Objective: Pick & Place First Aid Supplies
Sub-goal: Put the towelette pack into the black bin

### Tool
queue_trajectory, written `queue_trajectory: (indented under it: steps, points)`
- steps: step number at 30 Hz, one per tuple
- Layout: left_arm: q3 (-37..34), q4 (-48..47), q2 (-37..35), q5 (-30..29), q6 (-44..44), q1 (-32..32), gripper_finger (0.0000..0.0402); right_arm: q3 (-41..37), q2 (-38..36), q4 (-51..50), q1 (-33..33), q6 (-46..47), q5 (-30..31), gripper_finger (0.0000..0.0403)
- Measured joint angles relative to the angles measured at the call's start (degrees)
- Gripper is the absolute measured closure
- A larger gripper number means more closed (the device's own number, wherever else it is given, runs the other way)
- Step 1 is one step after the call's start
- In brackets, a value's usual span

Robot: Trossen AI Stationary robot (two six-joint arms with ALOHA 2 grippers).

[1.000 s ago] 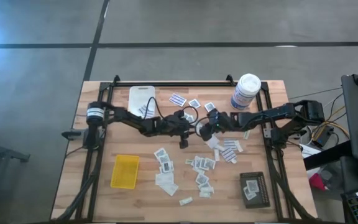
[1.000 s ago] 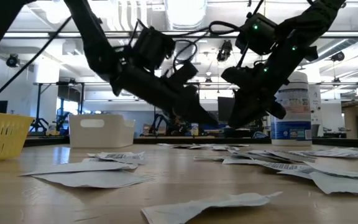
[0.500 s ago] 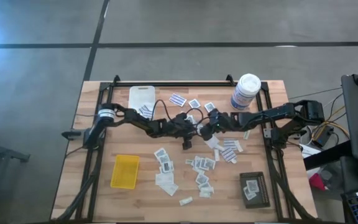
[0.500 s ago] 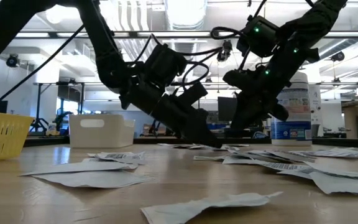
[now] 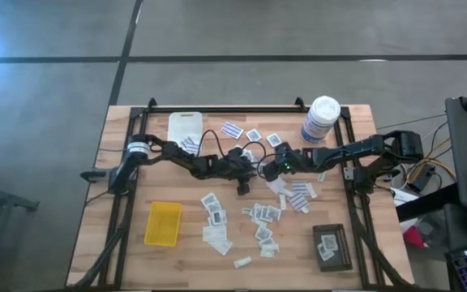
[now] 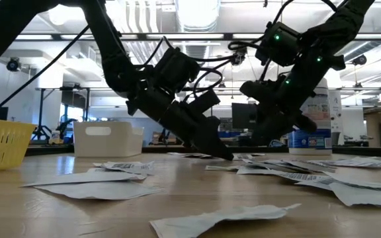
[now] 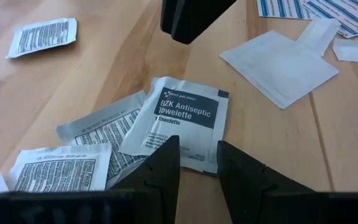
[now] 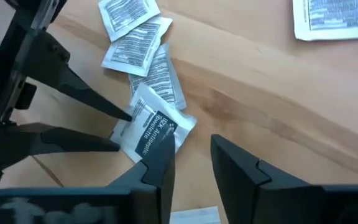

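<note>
Judged from how things lie, the sorting is at an early stage: most of the first aid supplies [image 5: 262,217] lie loose on the wooden table [image 5: 120,259].

Nearest the front edge, the black tray [image 5: 332,246] at the right corner holds about two white packets, and the yellow tray [image 5: 162,223] on the left looks empty. Between them lies a loose scatter of roughly a dozen packets, too small to count exactly.

At mid-table the two arms meet over one antiseptic towelette packet [image 7: 185,123], which lies flat on a small overlapping pile. The left gripper [image 7: 196,163] is low over it with its fingers parted and nothing between them, the tips at the packet's edge. The right gripper [image 8: 188,162] hangs just beside the same packet, fingers apart and empty. Three or so blue-and-white striped strips [image 5: 298,195] lie just to the right of the grippers.

Farther back, the white tray [image 5: 183,126] holds a few packets at its nearer end, and about four more packets lie loose between it and the single white canister [image 5: 320,119].

So there are three trays, one canister, and some thirty packets, only a handful of them binned.
</note>
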Motion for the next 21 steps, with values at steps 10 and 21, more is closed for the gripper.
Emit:
queue_trajectory:
  steps: [10,21]
  points:
    - [0.0,-0.5,0.0,0.0,-0.5,0.0,0.0294,-2.2,0.0,3.1,0.1,6.8,-1.0,0.0260]
    - [-0.1,-0.7,0.0,0.0,-0.5,0.0,0.0294,-3.7,0.0,7.4,2.7,9.2,2.3,0.0270]
